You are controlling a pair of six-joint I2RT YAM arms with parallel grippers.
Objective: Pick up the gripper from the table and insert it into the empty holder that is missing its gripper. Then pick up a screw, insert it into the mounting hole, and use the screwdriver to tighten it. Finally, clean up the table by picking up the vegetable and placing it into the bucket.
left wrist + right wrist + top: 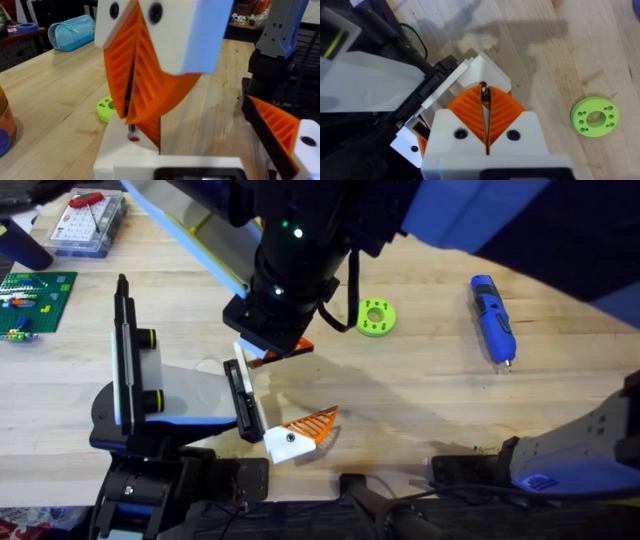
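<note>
The right gripper (485, 94) is seen closed on a small screw (131, 129), which is pinched between the tips of its orange ribbed pads (150, 75). The screw is held just over the hole in the white base of the orange finger piece (125, 145); whether it has entered the hole cannot be told. That finger piece is seated at one end of the black rail (241, 398) of the left gripper (315, 380). A second finger piece (305, 428) is mounted at the rail's other end, its white base marked by a dark hole. The two are set well apart, so the left gripper is spread wide. In the overhead view the right arm (295, 250) is shown large and dark, reaching across the middle of the bench (420, 390). A green ring with small holes (376, 317) lies just beyond the right gripper. The blue screwdriver (493, 318) lies flat farther to the right, well apart from both grippers, its silver tip pointed toward the arm bases. The orange-brown bucket (6, 127) with its blue band is caught at the edge of the left wrist view. A clear parts box (88, 222) and a green studded plate (35, 298) are found at the far left of the bench.
</note>
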